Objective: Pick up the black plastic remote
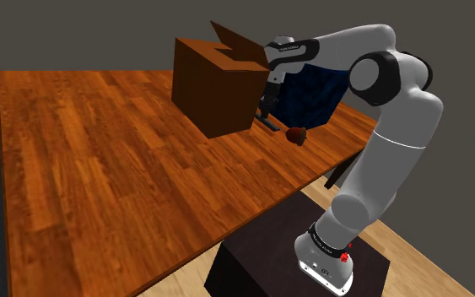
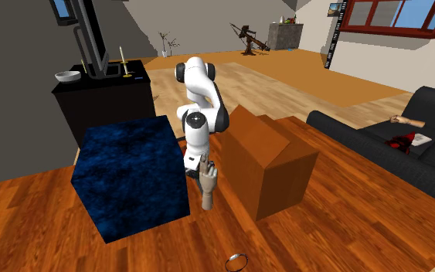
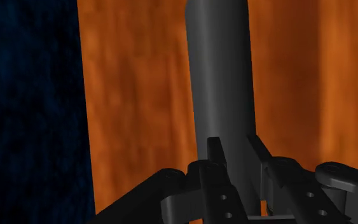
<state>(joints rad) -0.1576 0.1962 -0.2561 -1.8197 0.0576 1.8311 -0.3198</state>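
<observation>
Plainly, the tool (image 3: 236,151) is clenched on the near end of the remote (image 3: 220,76), a long dark grey bar that runs straight out ahead of the two black fingers (image 3: 215,149) over the wooden counter (image 1: 100,169); in the shoulder view the remote sits low, close to the foot of the brown cardboard box (image 1: 214,84), and I cannot tell whether it is clear of the counter or resting on it. The hold looks to be the weak point; the fingers have the remote by one end, so most of its length juts out beyond them, and on the way up that free end would likely sag and turn in the grip, or slide out altogether if the lift is brisk. The fingers also look set a little inside the remote's edges rather than square on its sides, which I read as a shallow bite; that could let go. The lane is narrow too; the cardboard box stands on one side and the dark blue box (image 2: 130,178) on the other, with a strip of bare counter between it and the remote, and any sideways swing while low could knock the free end against either. The wooden hand model (image 2: 206,184) stands upright just beside the tool, near enough to be tipped by a drifting wrist; a straight vertical rise seems safest. A small ring (image 2: 236,263) lies well apart and poses no trouble.
</observation>
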